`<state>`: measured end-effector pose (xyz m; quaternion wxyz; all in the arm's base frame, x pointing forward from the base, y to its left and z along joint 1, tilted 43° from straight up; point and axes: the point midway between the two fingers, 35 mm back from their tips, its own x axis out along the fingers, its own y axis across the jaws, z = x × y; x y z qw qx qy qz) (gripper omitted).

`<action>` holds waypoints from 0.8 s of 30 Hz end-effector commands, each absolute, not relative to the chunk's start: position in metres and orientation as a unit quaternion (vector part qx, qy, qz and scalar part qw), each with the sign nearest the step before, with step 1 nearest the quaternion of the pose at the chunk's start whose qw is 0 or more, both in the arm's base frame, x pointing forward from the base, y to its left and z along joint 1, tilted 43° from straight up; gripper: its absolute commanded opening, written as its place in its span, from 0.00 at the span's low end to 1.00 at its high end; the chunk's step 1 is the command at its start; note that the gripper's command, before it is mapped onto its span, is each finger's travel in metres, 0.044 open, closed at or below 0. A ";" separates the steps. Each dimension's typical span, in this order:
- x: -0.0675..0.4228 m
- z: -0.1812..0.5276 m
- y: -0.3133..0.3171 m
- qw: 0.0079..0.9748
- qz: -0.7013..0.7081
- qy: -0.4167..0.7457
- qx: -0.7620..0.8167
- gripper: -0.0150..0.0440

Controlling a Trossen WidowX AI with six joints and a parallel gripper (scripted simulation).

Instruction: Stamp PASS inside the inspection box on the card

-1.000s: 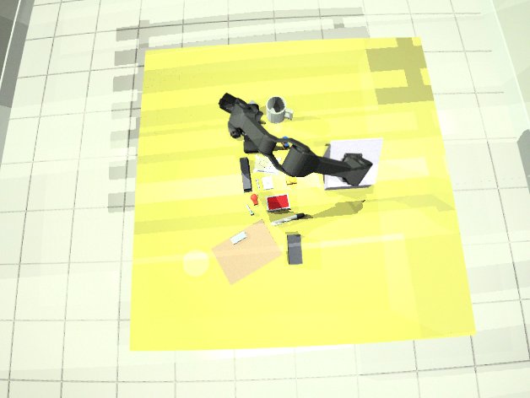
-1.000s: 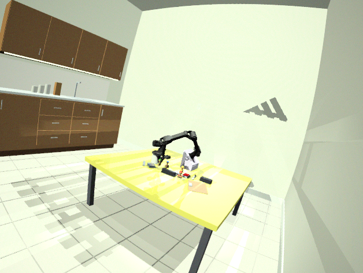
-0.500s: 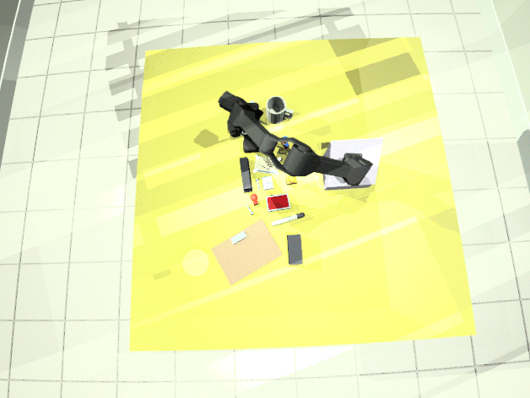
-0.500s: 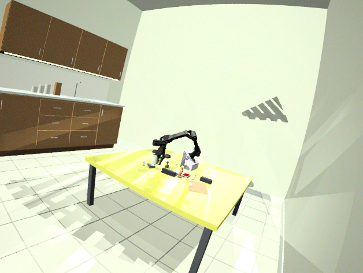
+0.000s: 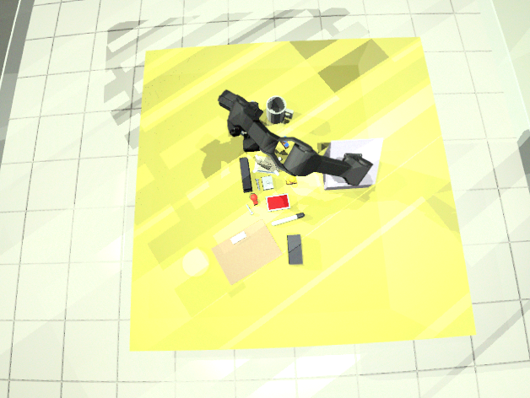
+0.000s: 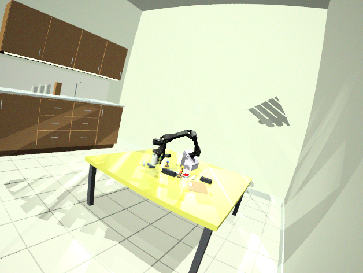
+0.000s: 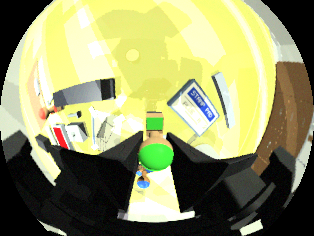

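My gripper (image 7: 155,137) (image 6: 159,158) is shut on the PASS stamp (image 7: 156,154), which has a round green knob and a green base. It holds the stamp clear above the yellow table, at the back left of the clutter, near the grey cup (image 5: 276,109). The red ink pad (image 5: 278,201) (image 7: 59,135) lies mid-table. The tan card (image 5: 252,256) (image 6: 198,187) lies in front of it, with its white inspection box (image 5: 238,237) at the card's upper left. In the top view the arm hides the stamp.
A red-knobbed stamp (image 5: 253,197) stands left of the pad. A long black bar (image 5: 245,174) (image 7: 83,92), a white marker (image 5: 288,219), a dark block (image 5: 294,249) and small items lie around. A blue-framed plate (image 7: 193,109) lies below the gripper. The arm's white base block (image 5: 372,147) is at the right.
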<state>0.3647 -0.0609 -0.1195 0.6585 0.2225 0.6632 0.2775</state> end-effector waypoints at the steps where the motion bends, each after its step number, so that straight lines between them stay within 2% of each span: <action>1: 0.364 -0.118 -0.063 0.658 0.278 0.664 0.220 0.25; 24: 0.364 -0.109 -0.070 0.658 0.277 0.664 0.220 0.25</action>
